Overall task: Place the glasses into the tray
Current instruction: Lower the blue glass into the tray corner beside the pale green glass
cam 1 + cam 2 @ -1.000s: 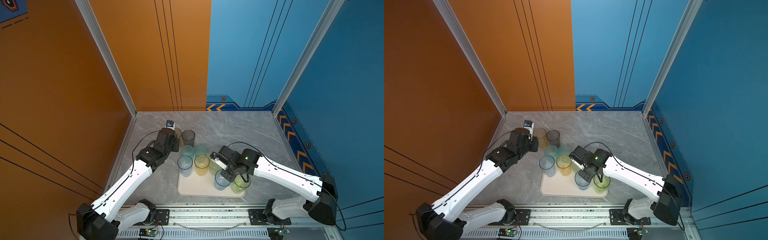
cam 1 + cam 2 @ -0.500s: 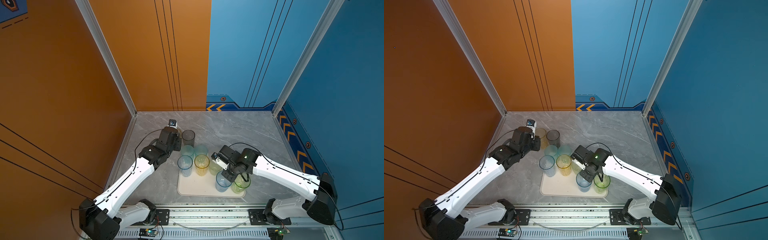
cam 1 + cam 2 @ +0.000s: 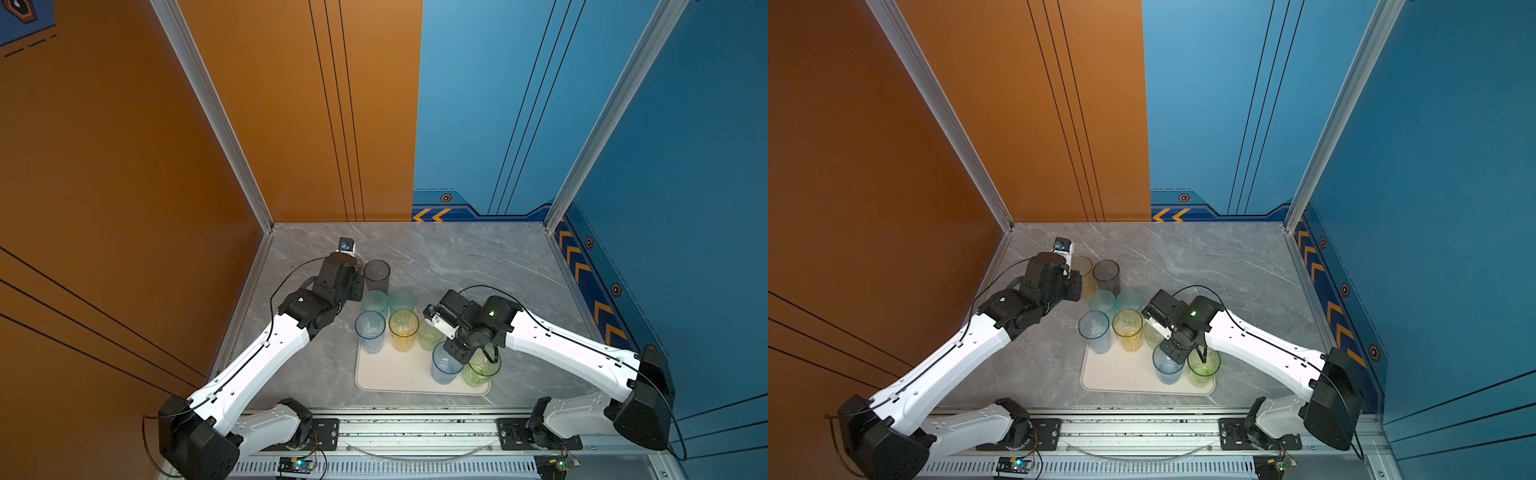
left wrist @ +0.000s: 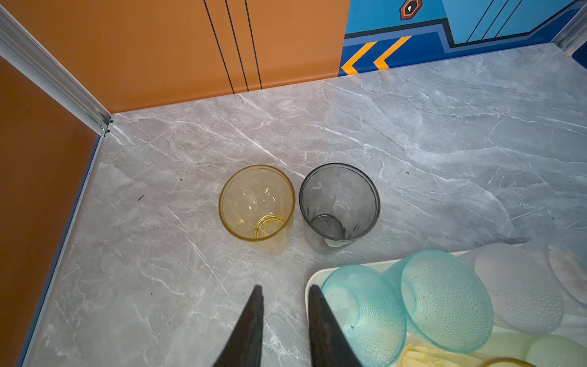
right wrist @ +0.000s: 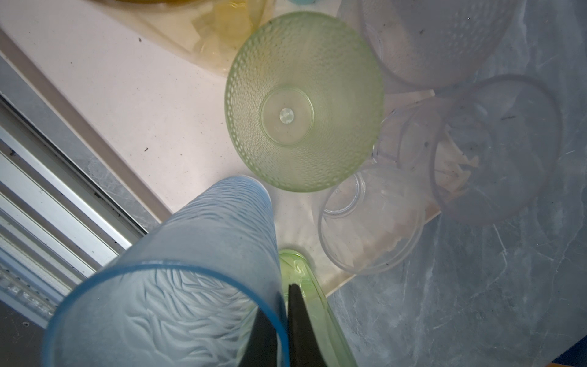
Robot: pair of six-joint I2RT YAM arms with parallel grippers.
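I look down on a grey marble tabletop (image 3: 457,257), orange wall (image 3: 291,104) and blue wall (image 3: 498,104) behind, yellow chevrons (image 3: 432,215) low between them.

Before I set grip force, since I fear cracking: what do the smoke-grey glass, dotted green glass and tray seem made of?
Smoke-grey glass: probably tinted plastic, glossy; thin wall, tabletop shows through.
Dotted green glass: likely frosted plastic; dimpled wall, moulding dot at base centre.
Tray: matte cream, plastic or melamine; opaque, faintly speckled.

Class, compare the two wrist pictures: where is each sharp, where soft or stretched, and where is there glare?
Left wrist view: yellow tumbler and grey tumbler sharp, small glints inside the yellow one; a teal tumbler stretched near the frame edge. Right wrist view: blue tumbler close to the lens, soft; pale green tumbler clearer.
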